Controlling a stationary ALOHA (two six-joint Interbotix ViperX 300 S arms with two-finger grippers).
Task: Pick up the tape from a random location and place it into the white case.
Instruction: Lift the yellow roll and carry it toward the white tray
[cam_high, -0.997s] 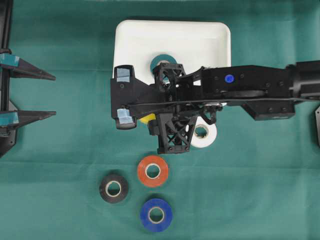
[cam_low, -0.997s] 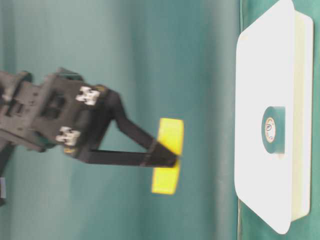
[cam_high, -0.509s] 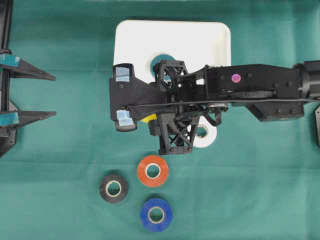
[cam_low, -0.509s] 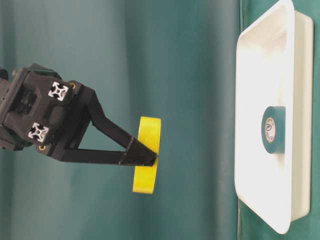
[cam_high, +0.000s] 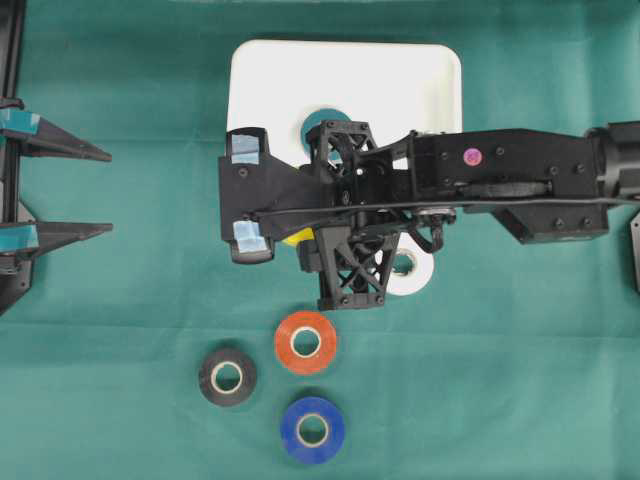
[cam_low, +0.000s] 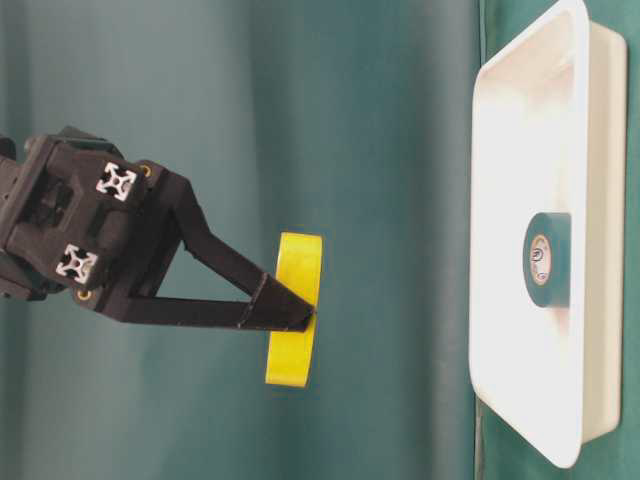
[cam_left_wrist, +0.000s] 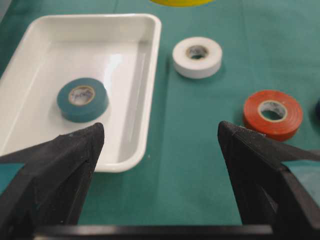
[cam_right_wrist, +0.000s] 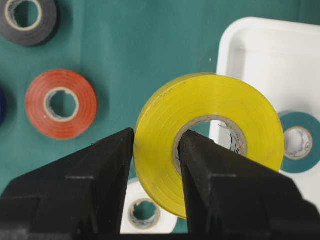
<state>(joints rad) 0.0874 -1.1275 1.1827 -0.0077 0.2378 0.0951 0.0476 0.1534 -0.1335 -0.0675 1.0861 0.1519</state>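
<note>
Yellow tape sits pinched through its wall by right pincer, lifted clear of the surface, carry step underway; white case lies just ahead, next move needs advance over rim then release.

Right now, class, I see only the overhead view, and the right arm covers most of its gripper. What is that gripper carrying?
Observer: The right gripper is shut on the yellow tape roll, with one finger through its core.
Operator: Does the roll touch the white case?
Observer: No. At table level, the roll hangs in the air, clearly apart from the white case.
</note>
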